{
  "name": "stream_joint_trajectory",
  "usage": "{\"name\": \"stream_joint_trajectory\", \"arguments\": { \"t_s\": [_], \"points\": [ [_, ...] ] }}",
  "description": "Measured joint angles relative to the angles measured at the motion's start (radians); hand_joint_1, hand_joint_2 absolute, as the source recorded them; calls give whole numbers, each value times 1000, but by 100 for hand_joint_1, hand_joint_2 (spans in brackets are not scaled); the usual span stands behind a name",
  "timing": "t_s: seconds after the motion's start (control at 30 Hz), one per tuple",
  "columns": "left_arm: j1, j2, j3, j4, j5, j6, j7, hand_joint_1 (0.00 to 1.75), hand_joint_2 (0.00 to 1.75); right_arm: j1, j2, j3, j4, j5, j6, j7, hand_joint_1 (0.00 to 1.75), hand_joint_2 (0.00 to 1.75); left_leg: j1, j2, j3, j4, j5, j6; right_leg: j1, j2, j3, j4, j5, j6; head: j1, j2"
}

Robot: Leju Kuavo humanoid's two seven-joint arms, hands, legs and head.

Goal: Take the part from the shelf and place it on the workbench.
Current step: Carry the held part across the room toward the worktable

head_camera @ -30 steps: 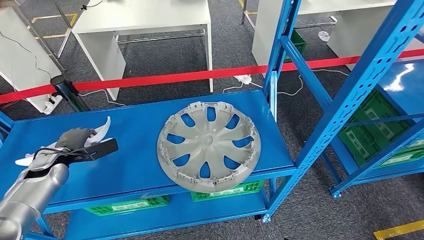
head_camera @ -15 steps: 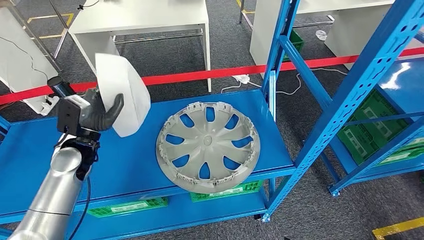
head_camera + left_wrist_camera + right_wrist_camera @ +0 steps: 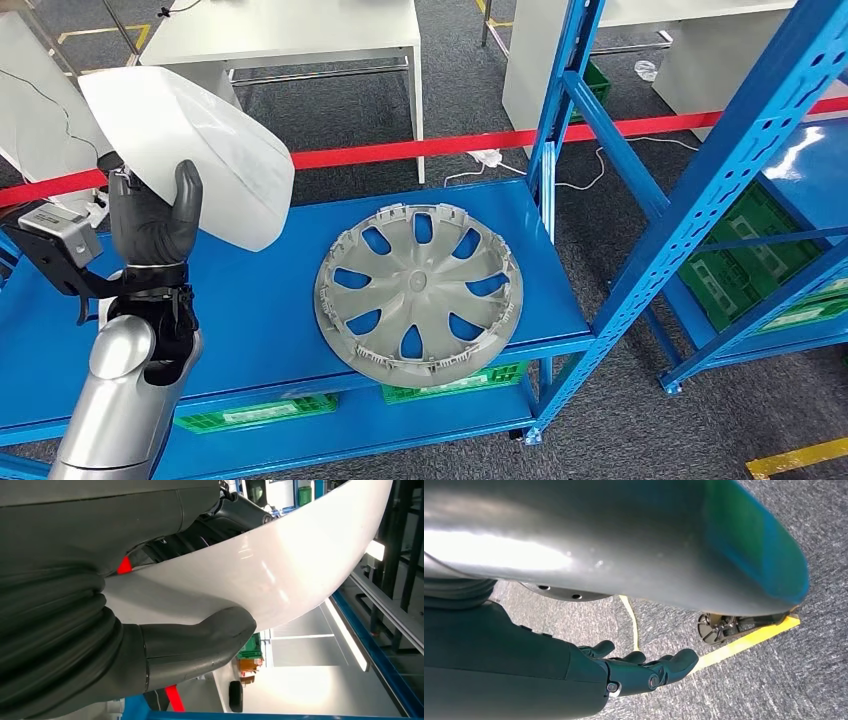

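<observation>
Since half a second ago the left hand has risen, carrying the white part higher above the shelf, clear of the hubcap, presumably so it can swing toward a counter. Its fingers clamp the part's edge. From the left wrist, the thumb presses the glossy shell. The right hand hangs over the floor, fingers loosely spread, holding nothing.

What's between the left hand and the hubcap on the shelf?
Head view: bare blue shelf separates the left hand, holding the white part, from the hubcap.
</observation>
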Motion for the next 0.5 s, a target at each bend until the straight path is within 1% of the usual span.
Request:
{"name": "stream_joint_trajectory", "arguments": {
  "t_s": [0.2,0.27,0.33,0.43,0.5],
  "points": [
    [4,0,-1,-13,3,-1,1,175,175,0,0,1,0,0,0,0,0,0,0,0,0,0,0,0,0,0,0,0,0,0,0,0],
    [5,2,-4,-17,20,-19,4,175,175,0,0,1,0,1,0,3,0,0,0,0,0,0,0,0,0,0,0,0,0,0,0,0],
    [14,11,-12,-27,41,-77,-6,175,175,0,0,4,0,3,4,5,0,0,0,0,0,0,0,0,0,0,0,0,0,0,0,0],
    [34,31,-24,-50,48,-203,-37,175,175,0,0,11,0,6,12,3,0,0,0,0,0,0,0,0,0,0,0,0,-1,1,0,0],
    [44,40,-28,-58,51,-270,-41,175,175,0,0,14,0,6,14,-3,0,0,-1,0,0,1,-2,2,-1,0,0,-1,0,2,0,0]
  ]
}}
